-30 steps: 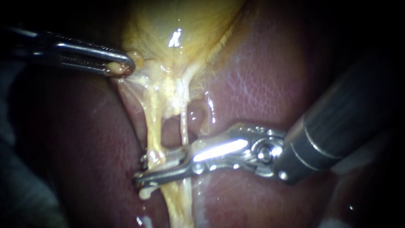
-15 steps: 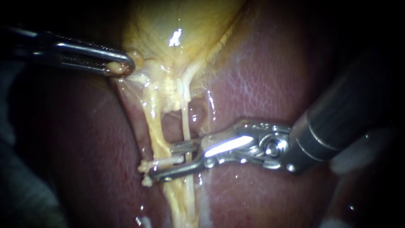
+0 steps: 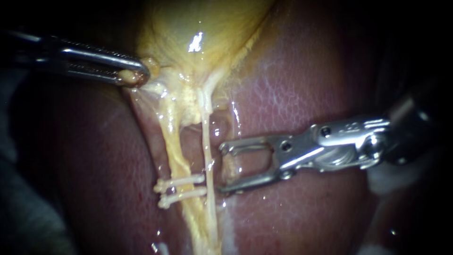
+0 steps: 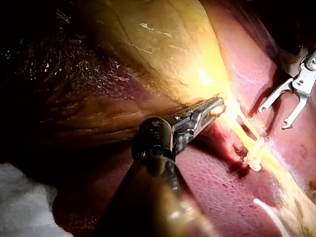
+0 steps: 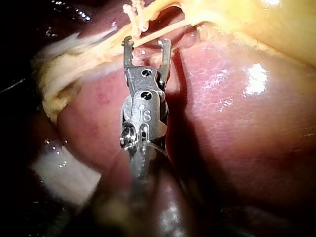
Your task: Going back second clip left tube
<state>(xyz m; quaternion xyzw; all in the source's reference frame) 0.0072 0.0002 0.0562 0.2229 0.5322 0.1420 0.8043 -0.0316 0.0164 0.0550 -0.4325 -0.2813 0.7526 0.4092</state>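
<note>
**Two clips sit on the left tube; the right claw hangs released beside them**

The liver (image 3: 292, 94) fills most of the endoscope view. Its surface is wet, reddish-brown and finely mottled, with bright glints where the light strikes. The yellow gallbladder (image 3: 203, 23) lies above it, glossy and smooth. Two strands run down from it across the liver: the thicker yellow left tube (image 3: 172, 146) and a thin strand (image 3: 206, 137) just beside it.

An upper clip (image 3: 181, 181) and a lower clip (image 3: 181, 196), both white, cross the left tube close together, one under the other. Their near ends reach almost to the thin strand.

The right instrument (image 3: 221, 168) lies level over the liver. Its claw is released and empty, and the tips stand just beside the thin strand, apart from both clips. The right wrist view shows the same gap between the two tips (image 5: 147, 43), with the clips a little ahead of them.

The left instrument (image 3: 137, 74) has its claw clenched on a fold of pale tissue at the gallbladder's lower edge. The left wrist view (image 4: 213, 106) also shows that grasp.

Around the lit tissue everything falls into darkness. A white cloth (image 4: 19, 197) lies at the tissue's margin, beside the left instrument's shaft.
</note>
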